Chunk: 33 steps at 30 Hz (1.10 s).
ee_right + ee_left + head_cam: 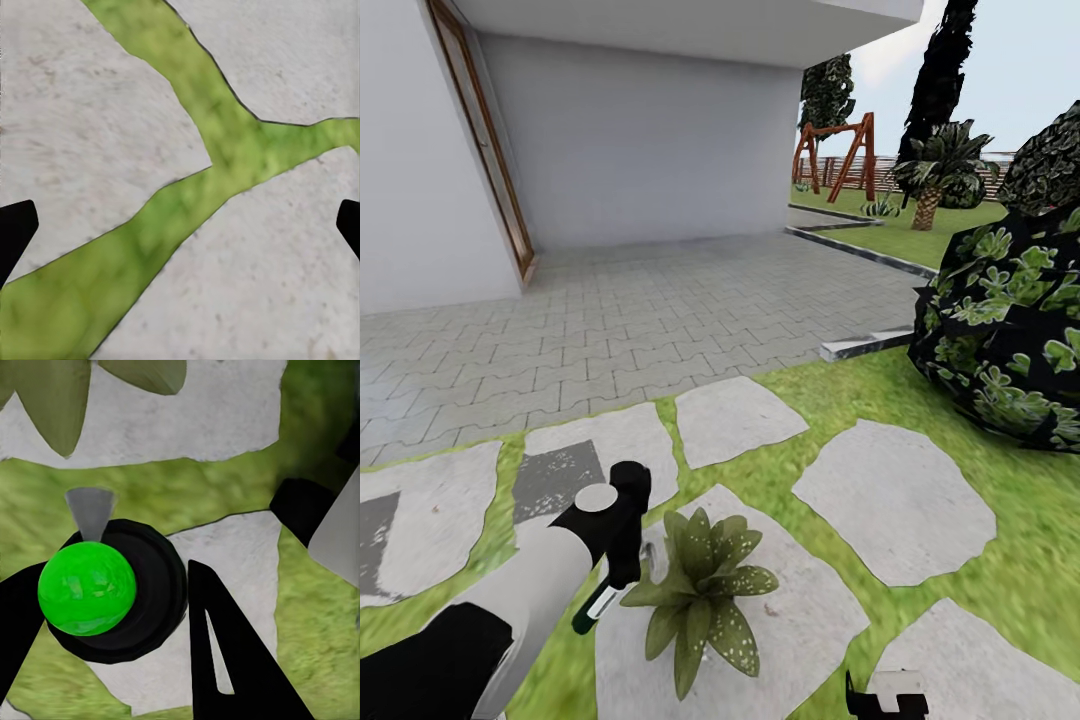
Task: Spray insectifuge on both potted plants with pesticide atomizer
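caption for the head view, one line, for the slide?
Left pincer holds the pesticide atomizer beside a white-speckled potted plant on a stepping stone.

My left arm [510, 610]: pale grey rounded shell, black section nearest the shoulder, black wrist housing with a white round cap on top. Left gripper [112, 615]: flat black tapered fingers [225, 652], one with a narrow slot. Right gripper [180, 229]: black fingertips at the picture's edges; white block on black base in head view.
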Motion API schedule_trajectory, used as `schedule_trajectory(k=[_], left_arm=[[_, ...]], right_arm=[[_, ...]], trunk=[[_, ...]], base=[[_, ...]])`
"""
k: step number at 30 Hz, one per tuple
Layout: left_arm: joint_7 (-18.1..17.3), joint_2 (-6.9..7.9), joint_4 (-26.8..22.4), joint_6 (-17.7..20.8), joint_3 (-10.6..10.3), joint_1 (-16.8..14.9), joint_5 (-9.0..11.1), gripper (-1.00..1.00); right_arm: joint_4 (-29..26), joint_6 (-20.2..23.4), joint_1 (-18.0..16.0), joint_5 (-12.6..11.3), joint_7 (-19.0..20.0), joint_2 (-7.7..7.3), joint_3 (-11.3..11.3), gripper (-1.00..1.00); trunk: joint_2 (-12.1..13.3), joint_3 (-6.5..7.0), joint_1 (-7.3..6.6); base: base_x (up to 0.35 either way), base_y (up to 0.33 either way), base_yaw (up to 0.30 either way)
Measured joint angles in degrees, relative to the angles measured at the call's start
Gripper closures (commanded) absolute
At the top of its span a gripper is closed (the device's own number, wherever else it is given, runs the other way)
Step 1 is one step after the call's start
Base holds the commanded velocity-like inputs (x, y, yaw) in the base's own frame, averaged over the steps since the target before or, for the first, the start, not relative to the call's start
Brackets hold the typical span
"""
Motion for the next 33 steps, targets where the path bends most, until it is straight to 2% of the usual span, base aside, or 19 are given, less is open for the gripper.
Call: schedule_trajectory(k=[18, 27, 30, 33], left_arm=[[0.0, 0.04, 0.6, 0.2, 0.8, 0.0, 0.1, 1.0], [0.0, 0.16, 0.6, 0.5, 0.4, 0.1, 0.1, 1.0], [0.0, 0.26, 0.7, 0.5, 0.4, 0.7, 0.1, 1.0], [0.0, 0.44, 0.7, 0.5, 0.7, 2.9, 0.1, 1.0]], right_arm=[[0.0, 0.1, 0.0, 0.1, 0.0, -0.1, 0.0, -1.0], [0.0, 0.0, 0.0, 0.1, 0.0, -0.09, 0.0, -1.0], [0.0, 0.0, 0.0, 0.1, 0.0, -0.1, 0.0, -1.0], [0.0, 0.0, 0.0, 0.0, -0.1, -0.1, -0.1, -1.0]], trunk=[[0.0, 0.0, -0.01], [0.0, 0.0, 0.0], [0.0, 0.0, 0.0], [0.0, 0.0, 0.0]], base=[[0.011, -0.032, 0.0], [0.098, 0.082, 0.0], [0.002, 0.002, 0.0], [0.0, 0.0, 0.0]])
